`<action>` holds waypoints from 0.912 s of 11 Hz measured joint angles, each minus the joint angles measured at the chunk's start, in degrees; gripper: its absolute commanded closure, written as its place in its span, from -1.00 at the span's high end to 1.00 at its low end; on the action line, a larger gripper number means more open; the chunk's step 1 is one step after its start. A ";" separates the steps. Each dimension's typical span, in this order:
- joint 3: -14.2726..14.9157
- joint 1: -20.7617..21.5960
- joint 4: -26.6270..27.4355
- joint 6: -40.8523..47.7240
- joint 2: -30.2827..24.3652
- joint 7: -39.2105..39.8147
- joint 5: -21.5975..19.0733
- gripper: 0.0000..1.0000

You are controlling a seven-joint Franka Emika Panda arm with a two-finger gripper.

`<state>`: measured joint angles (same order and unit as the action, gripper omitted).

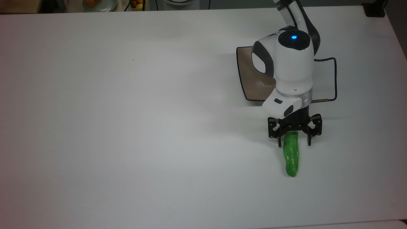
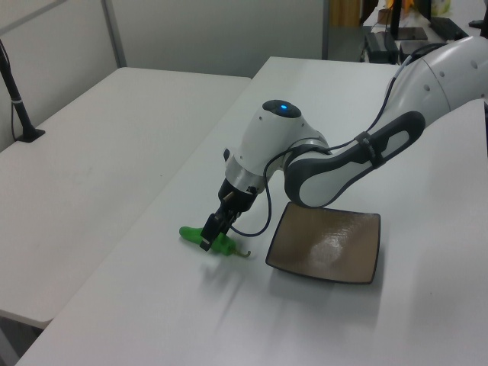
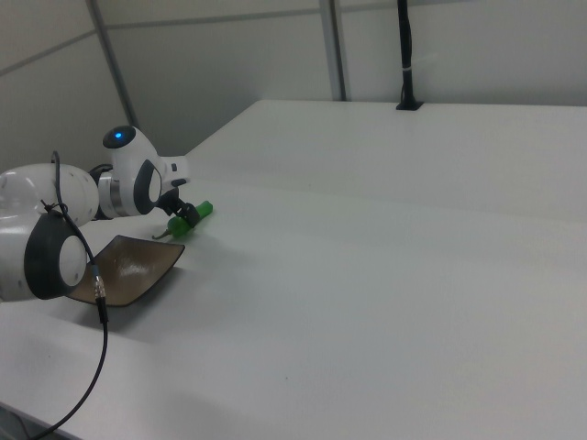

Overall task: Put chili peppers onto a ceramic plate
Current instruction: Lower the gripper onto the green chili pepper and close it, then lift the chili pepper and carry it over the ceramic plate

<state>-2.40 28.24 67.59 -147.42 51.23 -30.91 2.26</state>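
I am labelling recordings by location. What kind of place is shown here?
Probably a robotics lab: a robot arm works on a plain white table, with only a green chili pepper and a brown ceramic plate.

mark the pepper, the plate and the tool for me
chili pepper (image 1: 291, 159): top view, mid-body, below the tool.
ceramic plate (image 2: 328, 242): left view, centre of its brown surface.
tool (image 1: 294, 140): top view, midway between the fingertips, open and straddling the pepper's stem end.

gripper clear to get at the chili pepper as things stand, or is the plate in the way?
Probably yes. The gripper is open and already down at the chili pepper, a finger on either side of its stem end in the top view. The ceramic plate sits apart, beside the pepper, blocking nothing.
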 measured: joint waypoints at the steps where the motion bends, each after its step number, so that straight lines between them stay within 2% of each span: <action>1: 0.00 0.00 -0.06 0.00 0.00 0.00 0.04 -0.16; 4: 0.00 0.00 -0.22 -0.03 0.00 0.00 0.56 -0.89; 5: 0.00 0.00 -0.24 -0.03 0.01 0.00 0.99 -1.00; 10: 0.00 0.00 -0.66 -0.03 -0.01 0.01 1.29 -1.00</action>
<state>-2.40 28.24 66.93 -147.45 51.22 -30.90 3.56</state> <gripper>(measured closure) 0.595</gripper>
